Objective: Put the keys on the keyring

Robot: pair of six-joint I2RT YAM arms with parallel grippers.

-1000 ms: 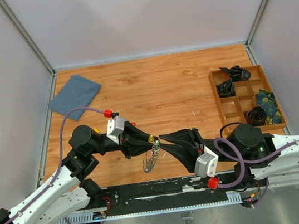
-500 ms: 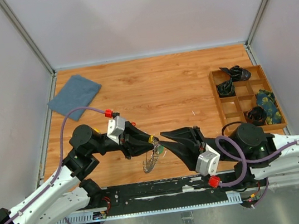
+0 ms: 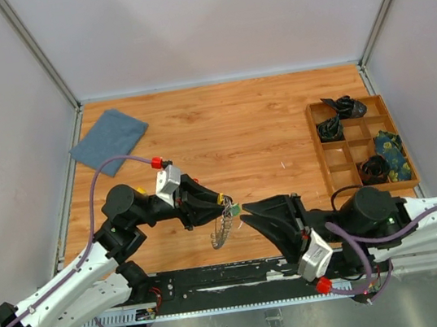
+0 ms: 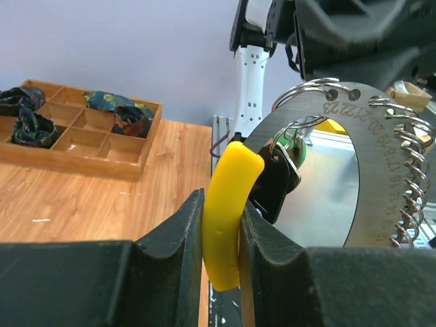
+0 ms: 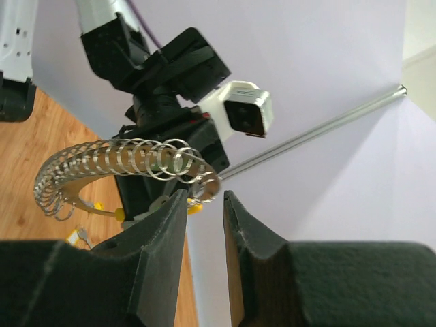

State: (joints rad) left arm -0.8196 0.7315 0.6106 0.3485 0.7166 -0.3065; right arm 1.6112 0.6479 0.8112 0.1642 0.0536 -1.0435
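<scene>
**Operator:** What is around the work?

**Spotter:** A blue cloth (image 3: 108, 141) lies at the far left corner of the table (image 3: 237, 120). A wooden compartment tray (image 3: 315, 146) sits on the right side, with dark bundles (image 3: 332, 126) in several cells. Both are well apart from your grippers.

**Operator:** How are the arms posed?

**Spotter:** Both reach inward, high over the near part of the table, with their tips facing each other near the middle. Your left gripper (image 4: 221, 204) is clamped on the yellow tag (image 4: 231, 170), pinching it from both sides. The keyring (image 4: 354, 102) hangs from that tag. It is a flat numbered metal band fringed with small wire loops (image 5: 163, 160). A green tag (image 4: 298, 146) and a black piece (image 4: 276, 187) hang beside the yellow one.

**Operator:** And the right?

**Spotter:** Your right gripper (image 5: 203, 201) has its jaws a narrow gap apart, holding nothing, with the tips just beside the end loops.

**Operator:** Is anything hard to read?

**Spotter:** From overhead the keyring is small but plainly visible. I cannot tell whether your right tips touch a loop, or whether the black piece is a key.
</scene>
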